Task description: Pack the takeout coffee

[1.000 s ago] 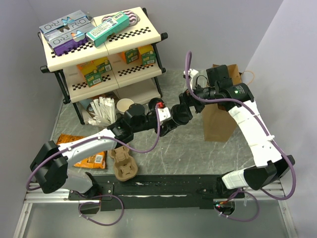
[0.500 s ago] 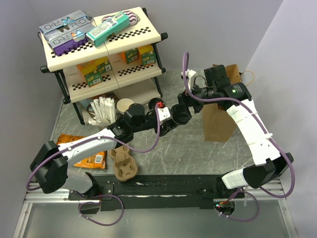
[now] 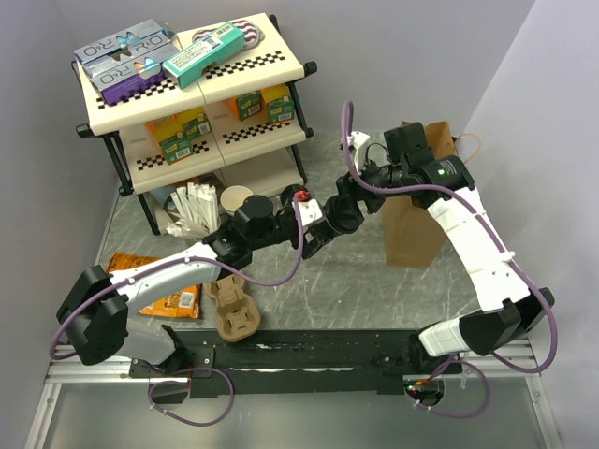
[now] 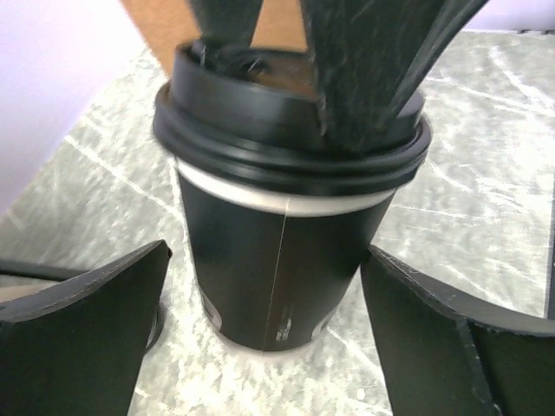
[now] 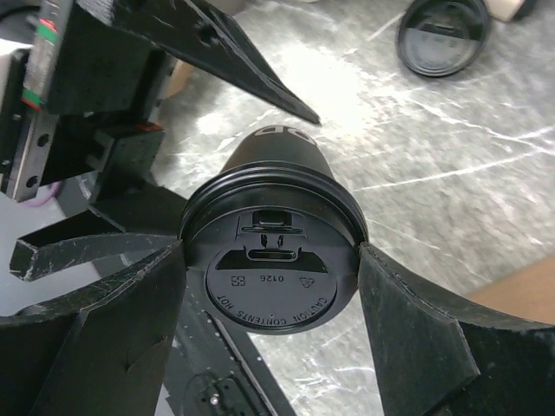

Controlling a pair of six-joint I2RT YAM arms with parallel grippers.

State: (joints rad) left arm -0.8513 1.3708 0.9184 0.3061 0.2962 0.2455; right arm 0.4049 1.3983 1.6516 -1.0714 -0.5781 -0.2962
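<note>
**Top external view: both arms meet mid-table at the takeout coffee [image 4: 277,251]**

At the far left stands the three-tier shelf rack [image 3: 301,67], stocked with boxes. A cup of white sticks [image 3: 192,208] sits at its foot, and the brown pulp cup carrier [image 3: 234,316] lies nearer the arm bases. None of these is being handled.

The left arm reaches across toward the centre. In the left wrist view, the left gripper [image 4: 264,256] straddles the coffee low on its wall. Its fingers are spread wide with a clear gap on each side, so it holds nothing. The cup looks dark-walled here. It has a pale band under its black lid and is held well above the marbled tabletop [image 4: 486,217].

The right gripper [image 5: 270,260] comes down on the cup from above. In the right wrist view its two fingers press against opposite edges of the lid's rim, closed onto it. Grasping at the top probably suits a straight lift, and the left fingers are spread wide enough to let the cup rise between them.

A loose black lid [image 5: 442,33] lies apart on the table. Just right of the meeting point the brown paper bag [image 3: 412,224] stands upright with its mouth open, the likely destination. The cup is not yet in it.
</note>
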